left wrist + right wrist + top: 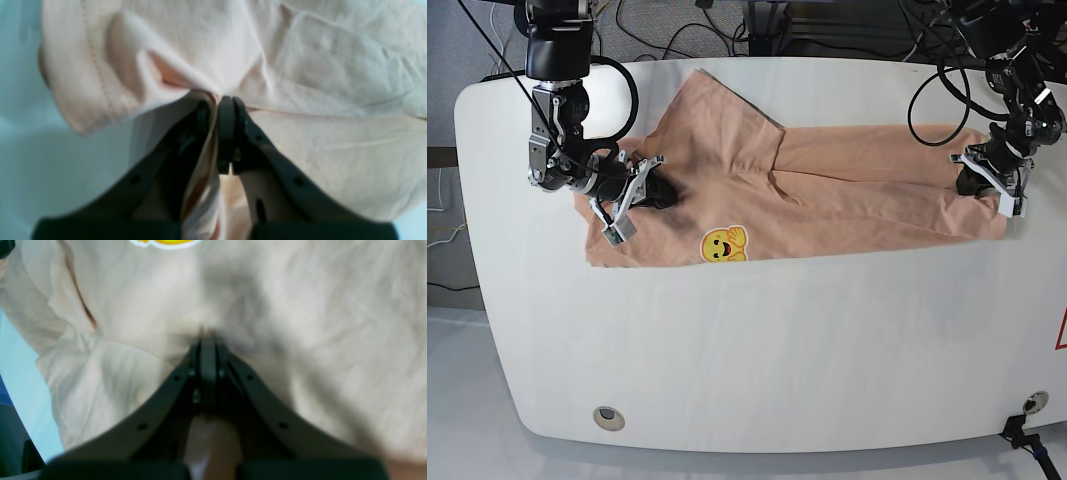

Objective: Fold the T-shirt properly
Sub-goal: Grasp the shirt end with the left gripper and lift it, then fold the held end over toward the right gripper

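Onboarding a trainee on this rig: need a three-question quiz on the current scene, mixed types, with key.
1. True or false: the smiley print on the T-shirt faces up, uncovered.
2. Multiple choice: in the base view, the print lies nearest which part of the shirt's outline?
A) the edge toward the bottom of the picture
B) the edge toward the top of the picture
C) the end at the picture's right
3. Fill in the blank: the left end effector is closed on ____.

Key: 1 true; 2 A; 3 the shirt's fabric
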`<control>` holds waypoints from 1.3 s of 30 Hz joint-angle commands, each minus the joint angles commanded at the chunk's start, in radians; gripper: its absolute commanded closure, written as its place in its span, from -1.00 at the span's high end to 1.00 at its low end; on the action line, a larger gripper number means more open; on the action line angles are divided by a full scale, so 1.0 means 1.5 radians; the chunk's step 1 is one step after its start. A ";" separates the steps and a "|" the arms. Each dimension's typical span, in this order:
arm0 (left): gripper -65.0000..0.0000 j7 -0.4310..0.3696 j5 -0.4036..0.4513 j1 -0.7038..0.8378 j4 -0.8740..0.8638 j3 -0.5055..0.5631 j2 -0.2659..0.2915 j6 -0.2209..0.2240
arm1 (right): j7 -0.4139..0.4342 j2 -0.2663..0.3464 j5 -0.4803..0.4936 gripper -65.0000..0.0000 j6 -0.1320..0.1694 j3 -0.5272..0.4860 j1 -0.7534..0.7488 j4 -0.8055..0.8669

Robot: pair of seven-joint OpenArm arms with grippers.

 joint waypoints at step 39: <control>-1.00 0.003 0.003 0.028 0.270 0.406 0.184 0.000 | 0.000 -0.019 0.001 -1.00 0.000 0.000 -0.002 0.000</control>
